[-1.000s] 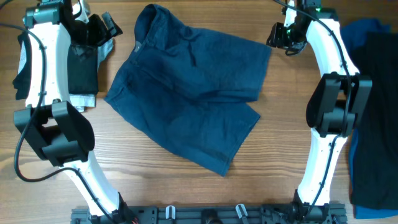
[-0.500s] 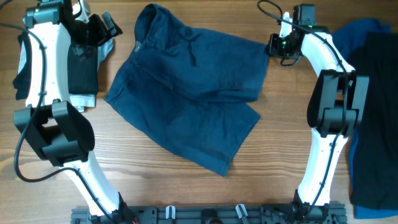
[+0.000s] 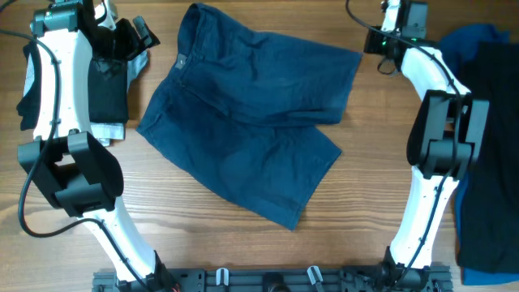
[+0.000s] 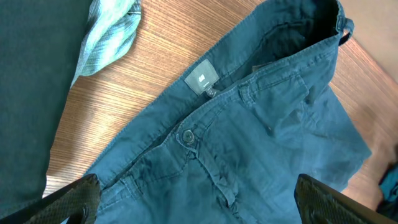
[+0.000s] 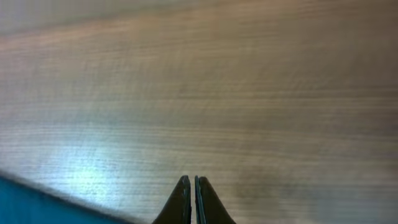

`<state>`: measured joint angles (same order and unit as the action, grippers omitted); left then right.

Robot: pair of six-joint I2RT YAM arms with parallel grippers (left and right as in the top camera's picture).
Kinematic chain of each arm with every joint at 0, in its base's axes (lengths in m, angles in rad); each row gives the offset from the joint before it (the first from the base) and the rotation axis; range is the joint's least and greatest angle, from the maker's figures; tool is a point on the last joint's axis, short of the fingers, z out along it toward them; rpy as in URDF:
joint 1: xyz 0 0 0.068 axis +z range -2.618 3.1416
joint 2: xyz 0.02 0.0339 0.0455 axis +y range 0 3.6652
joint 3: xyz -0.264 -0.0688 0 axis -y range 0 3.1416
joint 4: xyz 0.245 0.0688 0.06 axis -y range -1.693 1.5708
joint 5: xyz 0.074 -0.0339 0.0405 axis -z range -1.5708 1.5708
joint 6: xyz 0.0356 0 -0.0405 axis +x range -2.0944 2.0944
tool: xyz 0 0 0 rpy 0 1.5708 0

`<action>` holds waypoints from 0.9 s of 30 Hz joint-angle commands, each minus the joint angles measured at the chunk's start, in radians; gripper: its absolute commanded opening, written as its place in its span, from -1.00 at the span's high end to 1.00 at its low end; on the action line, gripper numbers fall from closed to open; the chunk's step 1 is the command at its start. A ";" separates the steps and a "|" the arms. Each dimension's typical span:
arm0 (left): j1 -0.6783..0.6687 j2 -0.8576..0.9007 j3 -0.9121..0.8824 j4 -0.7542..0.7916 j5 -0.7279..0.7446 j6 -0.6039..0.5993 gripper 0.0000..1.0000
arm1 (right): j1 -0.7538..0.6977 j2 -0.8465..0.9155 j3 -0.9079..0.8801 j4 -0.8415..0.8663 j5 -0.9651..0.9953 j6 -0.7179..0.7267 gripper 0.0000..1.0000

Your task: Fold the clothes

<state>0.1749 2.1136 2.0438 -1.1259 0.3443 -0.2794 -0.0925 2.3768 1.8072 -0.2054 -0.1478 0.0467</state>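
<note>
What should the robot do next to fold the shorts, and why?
Probably open the right gripper and reach for the nearest leg edge of the shorts. It is shut on nothing above bare table, and the shorts lie spread out, unfolded, beside it.

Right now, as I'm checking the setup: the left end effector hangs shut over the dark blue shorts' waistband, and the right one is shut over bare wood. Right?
Not quite. The left end effector is open, not shut: the left wrist view shows its fingers wide apart over the dark blue shorts' waistband. The right end effector is indeed shut over bare wood of the table.
</note>
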 commanded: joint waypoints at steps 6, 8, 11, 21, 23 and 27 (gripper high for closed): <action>-0.002 0.015 0.002 -0.001 -0.006 0.002 -1.00 | 0.001 -0.056 0.005 -0.084 -0.002 0.079 0.91; -0.002 0.015 0.002 -0.001 -0.006 0.002 -1.00 | -0.003 -0.101 0.005 -0.206 -0.054 0.091 0.89; -0.002 0.015 0.002 -0.001 -0.006 0.002 -1.00 | -0.005 -0.148 0.005 -0.315 -0.167 0.080 0.58; -0.002 0.015 0.002 -0.001 -0.006 0.002 -1.00 | -0.002 -0.099 -0.100 -0.233 -0.176 0.109 -0.06; -0.002 0.015 0.002 -0.001 -0.006 0.002 -0.99 | 0.000 -0.081 -0.114 -0.206 -0.176 0.109 -0.05; -0.002 0.015 0.002 -0.001 -0.006 0.002 -0.99 | 0.016 -0.023 -0.114 -0.153 -0.268 0.048 -0.04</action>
<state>0.1749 2.1136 2.0438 -1.1259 0.3435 -0.2790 -0.0937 2.2948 1.7039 -0.3859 -0.3294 0.1303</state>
